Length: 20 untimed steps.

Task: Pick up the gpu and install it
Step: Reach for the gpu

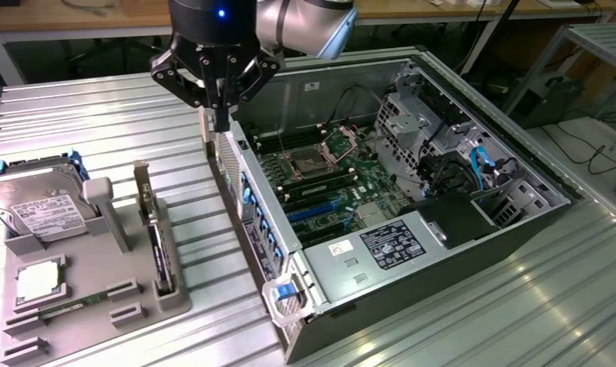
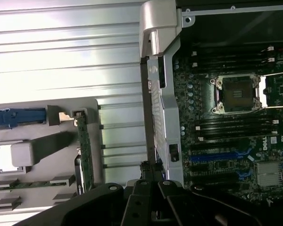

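Observation:
The gpu [image 1: 156, 233] stands on edge in a slot of the grey holder [image 1: 176, 298], its silver bracket [image 1: 142, 183] at the far end; in the wrist view its green edge [image 2: 85, 150] shows in the same slot. My gripper [image 1: 219, 122] hangs shut and empty above the near wall of the open computer case [image 1: 249, 199], to the exterior view's right of the gpu and well apart from it. In the wrist view the closed fingertips [image 2: 149, 165] sit over that case wall [image 2: 160, 94]. The motherboard [image 1: 323, 180] with its blue card slots [image 1: 313, 212] lies open inside the case.
The grey holder also carries a silver hard drive [image 1: 41, 208], a processor [image 1: 38, 279] and a narrow memory stick [image 1: 69, 310]. Cables and drive cages [image 1: 461, 164] crowd the case's far side. Everything rests on a ribbed metal table [image 1: 104, 122].

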### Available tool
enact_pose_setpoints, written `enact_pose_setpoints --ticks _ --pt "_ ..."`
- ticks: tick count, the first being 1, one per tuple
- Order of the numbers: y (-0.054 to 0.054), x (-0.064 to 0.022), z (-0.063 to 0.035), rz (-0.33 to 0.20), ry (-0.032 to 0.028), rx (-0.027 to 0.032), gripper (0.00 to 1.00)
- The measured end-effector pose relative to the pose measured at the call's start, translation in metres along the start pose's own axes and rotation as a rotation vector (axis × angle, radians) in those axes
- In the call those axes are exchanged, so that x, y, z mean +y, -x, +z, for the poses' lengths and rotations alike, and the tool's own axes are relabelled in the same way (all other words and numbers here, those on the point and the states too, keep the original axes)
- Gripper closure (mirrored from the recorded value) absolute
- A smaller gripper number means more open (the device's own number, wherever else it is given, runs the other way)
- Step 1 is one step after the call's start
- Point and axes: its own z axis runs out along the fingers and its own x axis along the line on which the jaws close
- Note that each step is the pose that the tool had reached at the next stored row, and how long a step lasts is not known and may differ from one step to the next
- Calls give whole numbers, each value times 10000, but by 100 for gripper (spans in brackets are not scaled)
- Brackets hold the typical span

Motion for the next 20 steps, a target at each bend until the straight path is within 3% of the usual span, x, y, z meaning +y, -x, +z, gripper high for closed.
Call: enact_pose_setpoints --ticks 20 --pt "-135 -94 -7 -1 1 -1 89"
